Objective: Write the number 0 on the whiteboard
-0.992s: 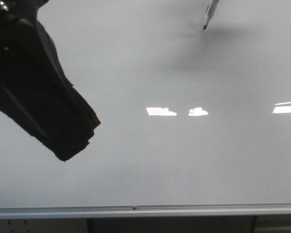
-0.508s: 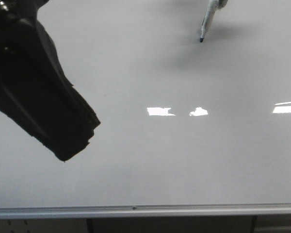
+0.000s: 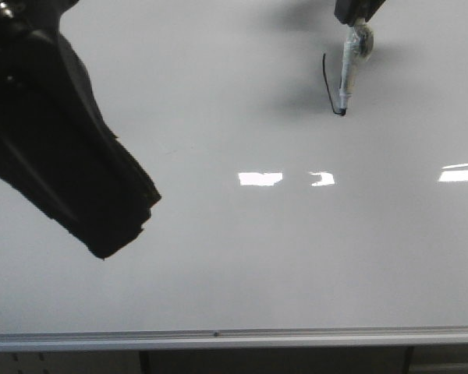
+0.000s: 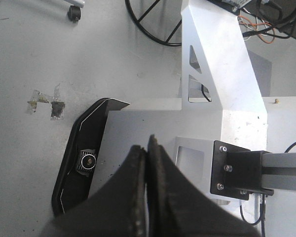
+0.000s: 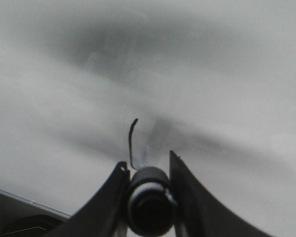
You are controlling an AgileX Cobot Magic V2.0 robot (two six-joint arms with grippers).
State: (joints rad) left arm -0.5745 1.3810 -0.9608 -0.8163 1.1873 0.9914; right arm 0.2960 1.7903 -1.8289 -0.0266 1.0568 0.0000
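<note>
1. The number 0 (image 3: 327,82) is present only in part — a single thin dark stroke, running roughly top to bottom and curving slightly at its lower end, in the upper right area of the whiteboard (image 3: 242,257). No closed loop is seen.
2. The stroke's lower end is met by the tip of the marker (image 3: 347,78); tip and board appear to be touching, though contact cannot be confirmed outright. In the right wrist view the same stroke (image 5: 132,143) is seen rising just beyond the marker's butt end (image 5: 147,197).
3. The marker is held nearly upright in the front view, tip downward, its long axis roughly parallel to the drawn stroke and lying just to the right of it.
4. The marker is clamped between the fingers of the right gripper (image 5: 147,190) — narrow spread, pressed on the barrel from both sides.
5. It is judged that the loop must be closed by carrying the tip rightward, then up and back to the stroke's top; the open side of the figure lies to the right of the stroke.
6. The left gripper (image 4: 147,163) is well apart from the stroke, at the left of the front view; its fingers are pressed together on nothing. The right arm is clearly the nearer.
</note>
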